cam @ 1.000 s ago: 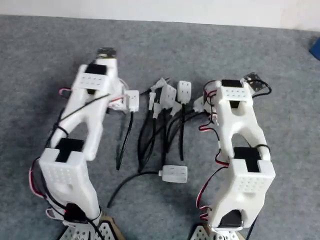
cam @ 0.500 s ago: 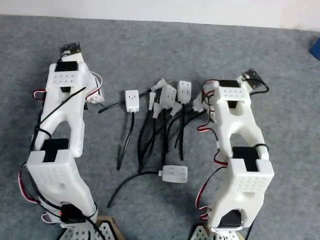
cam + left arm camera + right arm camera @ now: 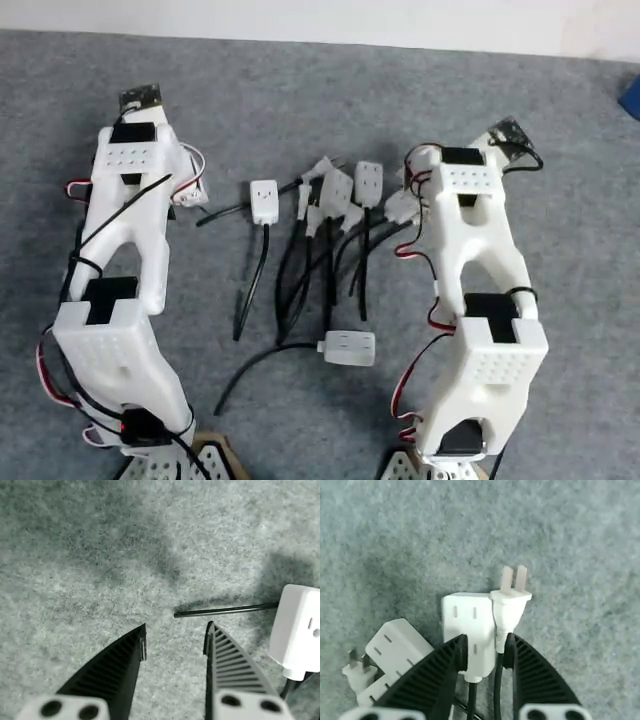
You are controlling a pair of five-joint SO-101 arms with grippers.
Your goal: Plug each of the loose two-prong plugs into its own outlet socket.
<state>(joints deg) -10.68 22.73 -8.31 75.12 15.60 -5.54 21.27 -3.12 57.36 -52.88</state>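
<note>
High view. Landmark is the bundle of black cords on the grey carpet. The left arm stands well off the bundle's left side, folded forward with its wrist low. A white rectangular outlet block lies between that arm and the bundle. The right arm is close against the bundle's right side, its wrist bent down over the far end where plugs and sockets crowd together.

Left wrist view. The left gripper is partly spread and holds nothing. It hovers over carpet with a loose black cord tip just ahead of it. The same outlet block sits beside one finger, not touching it.

Right wrist view. The right gripper is partly spread. It straddles the neck of a white two-prong plug and the edge of a second white socket block, which touches the plug's side. I cannot tell whether the pads press on either.

Judgement: the step in hand is taking up this plug.
- Shift toward the plug so the socket block falls outside the jaws.
- Pinch the moulded body, not the cord.
- Leave the prongs free and pointing away from the bundle.
- Lift straight up so the tangled neighbours are not dragged.
</note>
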